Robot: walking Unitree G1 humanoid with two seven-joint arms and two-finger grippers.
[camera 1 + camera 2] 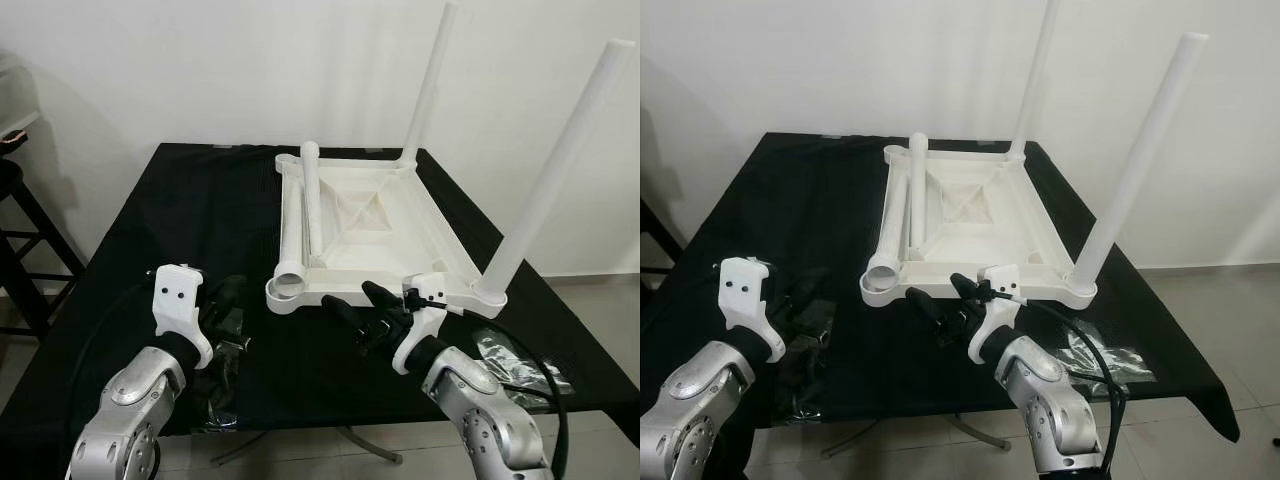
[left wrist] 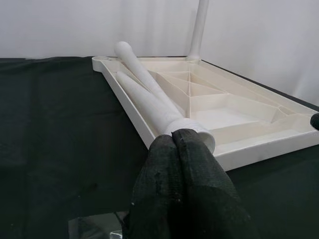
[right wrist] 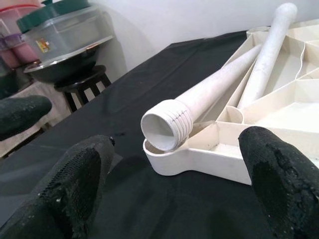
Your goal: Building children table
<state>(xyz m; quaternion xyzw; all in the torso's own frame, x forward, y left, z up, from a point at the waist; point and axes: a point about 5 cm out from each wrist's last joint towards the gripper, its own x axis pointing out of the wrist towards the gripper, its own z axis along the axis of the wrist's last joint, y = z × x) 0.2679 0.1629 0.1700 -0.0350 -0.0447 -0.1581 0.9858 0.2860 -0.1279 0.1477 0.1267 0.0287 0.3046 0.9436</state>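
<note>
Black cloth (image 1: 180, 200) is spread beneath the upturned tabletop (image 1: 375, 215); two legs (image 1: 555, 170) are screwed in; two loose legs (image 3: 214, 97) lie just beyond the wide-spread right gripper (image 1: 357, 303); the left gripper (image 2: 182, 186) is pressed together, empty.

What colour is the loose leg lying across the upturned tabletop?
White, like the tabletop itself; the loose leg shows best in the right wrist view.

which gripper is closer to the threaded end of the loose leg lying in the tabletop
Right. The right gripper hovers open just in front of the tabletop's near edge, beside the loose leg's threaded end. The left gripper, fingers together, sits farther off over the black cloth.
</note>
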